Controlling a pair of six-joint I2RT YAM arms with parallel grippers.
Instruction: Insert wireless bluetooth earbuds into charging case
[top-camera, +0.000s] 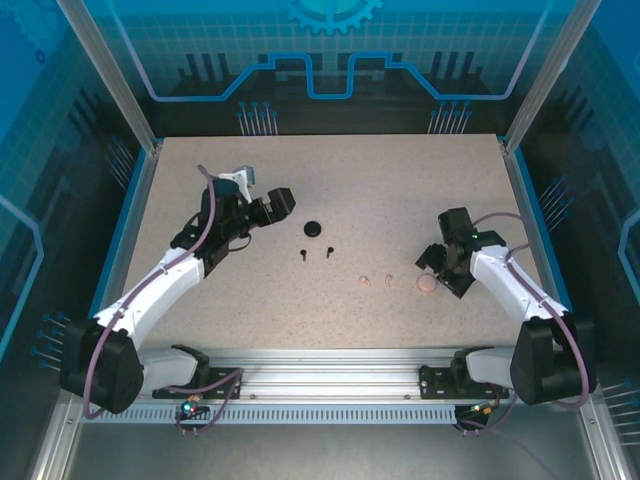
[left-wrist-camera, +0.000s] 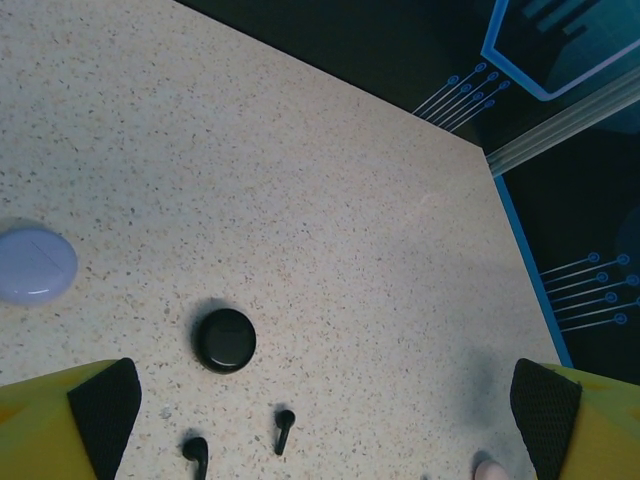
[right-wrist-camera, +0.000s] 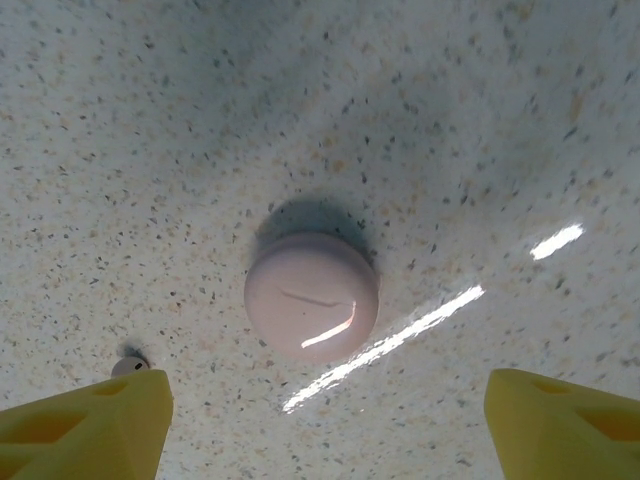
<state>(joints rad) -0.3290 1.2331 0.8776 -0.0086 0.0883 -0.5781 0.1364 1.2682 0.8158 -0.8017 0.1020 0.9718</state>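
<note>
From above, the left gripper (top-camera: 283, 202) hung over the table (top-camera: 400, 170), just left of the black case (top-camera: 314, 229). Two black earbuds (top-camera: 303, 254) lay near that case, and two pink earbuds (top-camera: 364, 281) lay further right beside the pink case (top-camera: 427, 284), with the right gripper (top-camera: 435, 262) close by it. In the left wrist view the fingers (left-wrist-camera: 105, 405) stood spread wide and empty, with the black earbuds and black case ahead and a lilac case (left-wrist-camera: 35, 265) at the left. In the right wrist view the fingers (right-wrist-camera: 90, 425) were spread, and the pink case lay untouched beyond them.
</note>
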